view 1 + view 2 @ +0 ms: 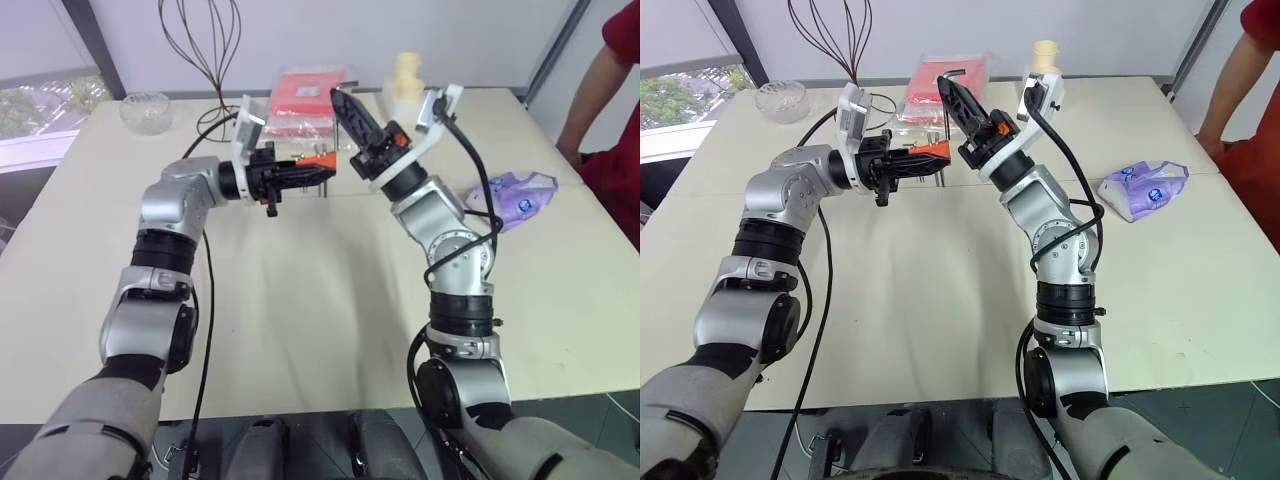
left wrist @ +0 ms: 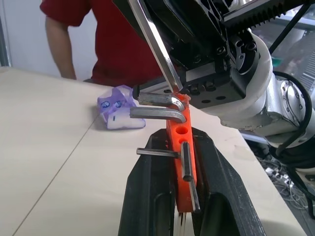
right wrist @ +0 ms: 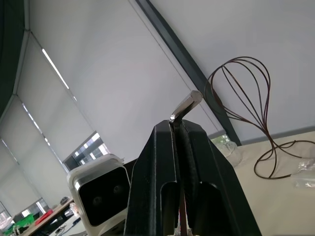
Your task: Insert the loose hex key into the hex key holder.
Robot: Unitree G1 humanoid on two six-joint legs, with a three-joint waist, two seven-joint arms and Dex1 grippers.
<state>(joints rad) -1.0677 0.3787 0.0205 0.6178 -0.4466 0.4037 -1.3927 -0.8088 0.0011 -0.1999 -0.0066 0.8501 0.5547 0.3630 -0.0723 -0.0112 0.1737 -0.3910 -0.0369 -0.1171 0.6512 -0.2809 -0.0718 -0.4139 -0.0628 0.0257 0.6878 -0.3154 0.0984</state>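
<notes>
My left gripper (image 1: 318,170) is shut on the hex key holder (image 2: 173,167), an orange block held above the table with several grey keys sticking out of it. My right gripper (image 3: 177,125) is shut on the loose hex key (image 2: 155,44), a thin shiny rod whose short bent end pokes out past the fingertips (image 3: 188,104). In the left wrist view the rod slants down to the holder's upper end, and its tip sits beside two bent keys there. The two grippers stand close together over the far middle of the table (image 1: 300,300).
A red packet in clear plastic (image 1: 303,100) lies behind the grippers. A glass bowl (image 1: 146,110) and a wire whisk shape (image 1: 200,40) stand at the far left, a cream bottle (image 1: 405,75) at the back. A purple packet (image 1: 515,195) lies right. A person in red (image 1: 610,90) stands at the right edge.
</notes>
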